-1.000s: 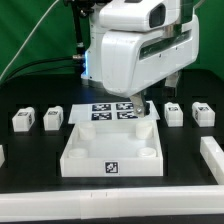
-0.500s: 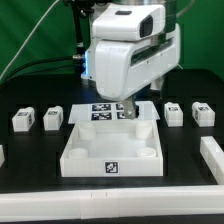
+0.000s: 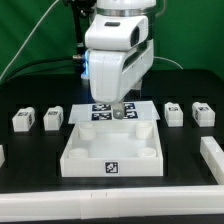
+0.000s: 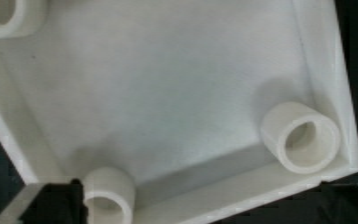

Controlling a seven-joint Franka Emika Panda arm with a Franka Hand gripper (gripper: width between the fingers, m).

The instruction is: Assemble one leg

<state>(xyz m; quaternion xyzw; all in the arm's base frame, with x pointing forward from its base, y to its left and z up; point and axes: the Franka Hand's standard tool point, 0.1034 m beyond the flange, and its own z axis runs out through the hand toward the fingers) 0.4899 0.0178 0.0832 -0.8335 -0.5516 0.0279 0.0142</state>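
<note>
Gripper: the gripper [image 3: 118, 111] hangs fingers-down over the far rim of the tray-like part [image 3: 75, 160], just in front of the marker board [image 3: 100, 108].
Grip state: it carries nothing that shows. The jaws stand wide open.
Below the hand: the wrist view shows only the tray-like part's bare floor, rims and round sockets [image 4: 309, 140] near its corners. No socket has a leg in it.
Legs: all four lie loose on the table [image 3: 30, 190], none touching the hand.
Toward the exterior view's right of the hand: the inner right leg [image 3: 173, 113], then the outer right leg [image 3: 203, 112] beyond it.
Toward the exterior view's left of the hand: the inner left leg [image 3: 52, 118], then the outer left leg [image 3: 22, 120] beyond it.
Deciding relation: the inner right leg looks slightly nearer the hand than the inner left leg. Both lie sideways from it and lower, outside the tray-like part's rims.
Long axis: each leg shows its tagged face to the exterior camera. Which way its length runs I cannot tell.
Step, as I judge it: no leg is fetched yet, and a turn and a descent at the tray-like part's far rim come first.
</note>
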